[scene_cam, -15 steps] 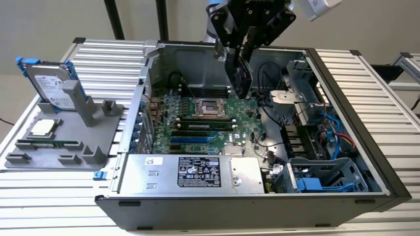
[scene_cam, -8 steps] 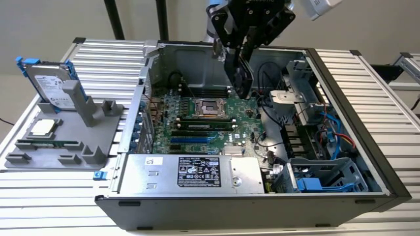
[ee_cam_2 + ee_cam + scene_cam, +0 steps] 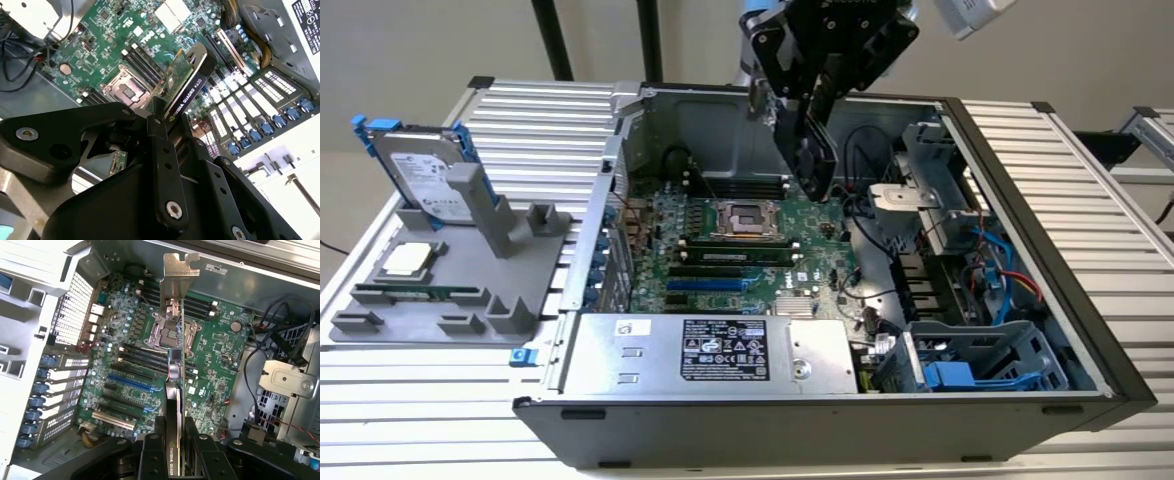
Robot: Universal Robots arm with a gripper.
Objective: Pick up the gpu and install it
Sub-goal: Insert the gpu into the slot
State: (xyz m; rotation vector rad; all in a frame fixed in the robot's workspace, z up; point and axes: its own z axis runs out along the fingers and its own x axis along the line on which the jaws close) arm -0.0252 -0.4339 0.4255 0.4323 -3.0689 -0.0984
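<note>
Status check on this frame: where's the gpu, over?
Gripper shut on gpu. Hanging over motherboard inside open case, not seated. Expansion slots look unobstructed.

Bright, even light with soft shadows; in the exterior view the case (image 3: 720,140) goes dim inside toward 12 o'clock.

My gripper (image 3: 811,105) clamps the gpu (image 3: 809,165) on edge above the motherboard (image 3: 720,260), which lies on the floor of the open case (image 3: 787,430). In the case, the power supply (image 3: 707,350) sits along its near side in the exterior view, and the drive cage (image 3: 974,362) sits in its near corner at the exterior view's right. Outside the case, at the exterior view's left, a tray (image 3: 414,315) bears an upright hard drive (image 3: 430,180).
</note>
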